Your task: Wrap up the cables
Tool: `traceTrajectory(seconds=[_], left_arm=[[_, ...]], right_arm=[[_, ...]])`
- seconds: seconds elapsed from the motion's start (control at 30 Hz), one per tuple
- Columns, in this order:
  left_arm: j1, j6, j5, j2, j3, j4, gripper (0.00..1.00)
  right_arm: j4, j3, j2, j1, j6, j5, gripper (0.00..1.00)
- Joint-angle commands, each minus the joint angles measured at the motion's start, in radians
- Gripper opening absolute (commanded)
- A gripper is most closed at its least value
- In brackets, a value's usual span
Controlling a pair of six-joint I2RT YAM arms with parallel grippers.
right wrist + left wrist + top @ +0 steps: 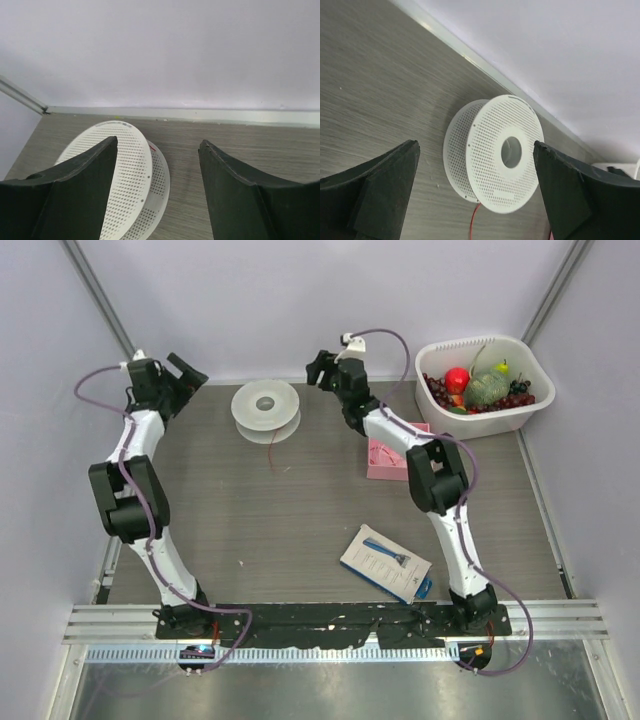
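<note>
Note the left pincer [476, 145] spread wide and pinching nothing, pointed at the white spool [265, 405] lying near the far edge of the bench [260, 530]. Note the right pincer [157, 141] likewise parted and empty, hovering near the same spool from the other side. Look for the cable [271, 445] at the spool: mostly hidden between the flanges, presumably wound there, with a short red tail trailing off the near rim onto the bench. Judge the wrap close to done but unsecured. Expect trouble first from that loose tail: hair-fine, probably springy, free to uncoil and slacken the turns beneath. Beware of reaching for so thin a strand with broad pads: easy to miss, easy to pin against the bench and drag the light spool along. Beware too of closing on the perforated flanges from both sides at once, tipping or sliding the spool toward the back wall. Mind the tilt in the right wrist view, upper flange off level against the lower; cannot tell whether truly crooked or only foreshortened. Keep clear of the pink box [383, 462] and the fruit tub [500, 426], both off to the right.
</note>
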Motion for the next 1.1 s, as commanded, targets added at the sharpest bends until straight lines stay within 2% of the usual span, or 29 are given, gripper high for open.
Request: traceTrajectory(seconds=[0.0,0.1,0.2,0.3,0.37,0.47,0.5,0.57,0.7,0.83,0.93,1.07], left_arm=[[-0.019,0.293,0.031,-0.116,0.166,-0.32,1.0],[-0.042,0.37,0.004,-0.137,0.267,-0.512,1.0],[-0.042,0.375,0.031,-0.167,0.327,-0.656,1.0],[-0.047,0.404,0.099,-0.2,0.351,-0.735,1.0],[-0.068,0.466,0.12,-0.21,0.397,-0.819,1.0],[-0.153,0.639,0.041,-0.214,0.47,-0.963,1.0],[-0.185,0.673,0.01,-0.225,0.471,-0.999,1.0],[-0.258,0.677,-0.046,-0.259,0.419,-1.011,1.0],[-0.36,0.669,-0.179,-0.38,0.203,-0.927,1.0],[-0.435,0.672,-0.273,-0.493,0.013,-0.832,1.0],[-0.441,0.675,-0.291,-0.564,-0.085,-0.798,1.0],[-0.443,0.704,-0.337,-0.642,-0.174,-0.775,1.0]], right_arm=[[0.039,-0.097,-0.268,-0.015,-0.129,-0.027,0.74],[0.013,-0.174,-0.372,-0.019,-0.19,-0.044,0.77],[-0.119,-0.219,-0.5,-0.039,-0.227,-0.066,0.77],[-0.24,-0.289,-0.613,-0.065,-0.235,-0.102,0.78],[-0.3,-0.346,-0.701,-0.09,-0.246,-0.117,0.78],[-0.413,-0.413,-0.836,-0.141,-0.246,-0.122,0.78],[-0.461,-0.447,-0.889,-0.162,-0.25,-0.167,0.78],[-0.525,-0.511,-0.961,-0.182,-0.284,-0.175,0.78],[-0.642,-0.639,-1.086,-0.197,-0.353,-0.169,0.79],[-0.667,-0.809,-1.213,-0.222,-0.37,-0.175,0.79],[-0.651,-0.932,-1.284,-0.236,-0.388,-0.182,0.79],[-0.638,-1.006,-1.351,-0.25,-0.399,-0.174,0.79]])
